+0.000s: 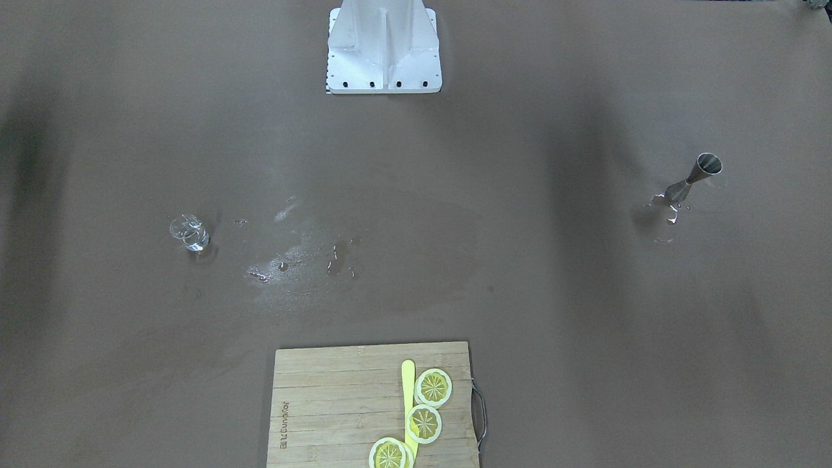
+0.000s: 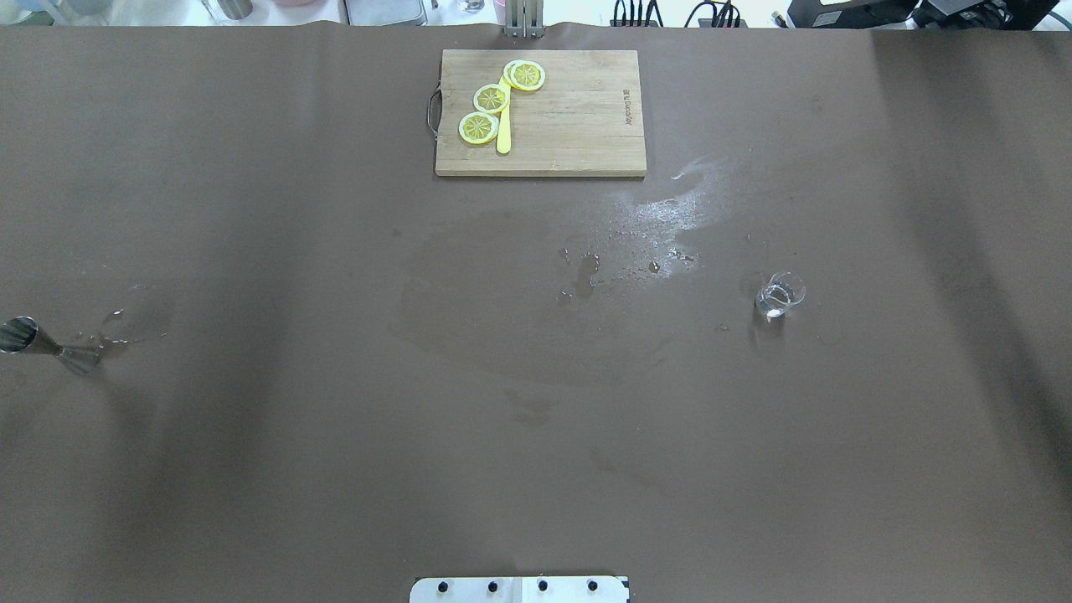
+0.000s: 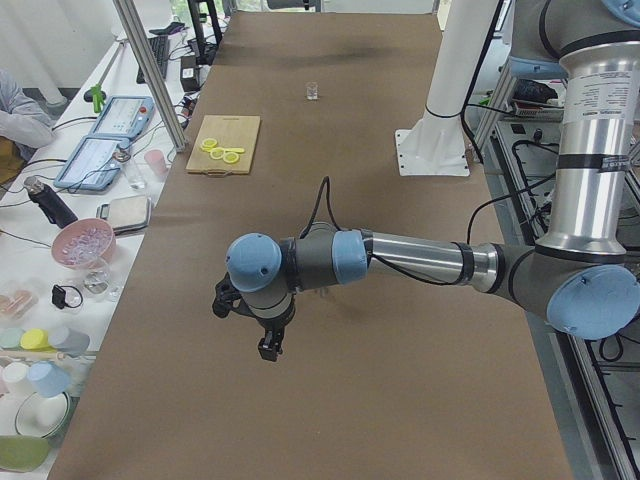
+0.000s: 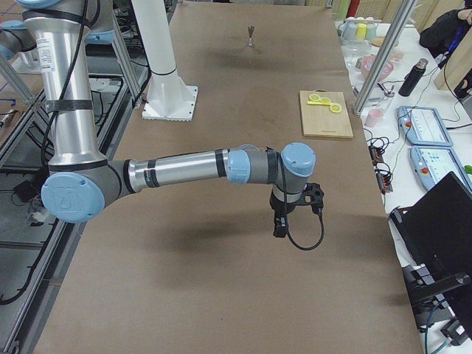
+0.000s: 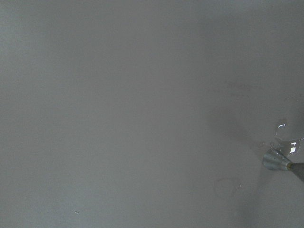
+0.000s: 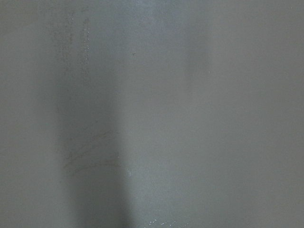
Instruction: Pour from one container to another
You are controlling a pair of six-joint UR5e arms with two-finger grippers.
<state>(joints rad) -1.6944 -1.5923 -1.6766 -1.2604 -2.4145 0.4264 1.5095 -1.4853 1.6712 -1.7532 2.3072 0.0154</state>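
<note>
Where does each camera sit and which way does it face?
Front: across the table, facing the robot's base; no arms.
Overhead: behind robot, looking forward; base edge only.
Left side: table's end; near left arm.
Right side: opposite end; near right arm.
Left wrist: down on jigger.
Right wrist: down on table.
Front and overhead share cup, jigger, board.

Left arm (image 3: 420, 262) and right arm (image 4: 184, 166), each with an upright upper link and a level forearm stretched outward, wrists bent so that left gripper (image 3: 269, 350) and right gripper (image 4: 279, 228) point downward, whether parted or closed not discernible.
</note>
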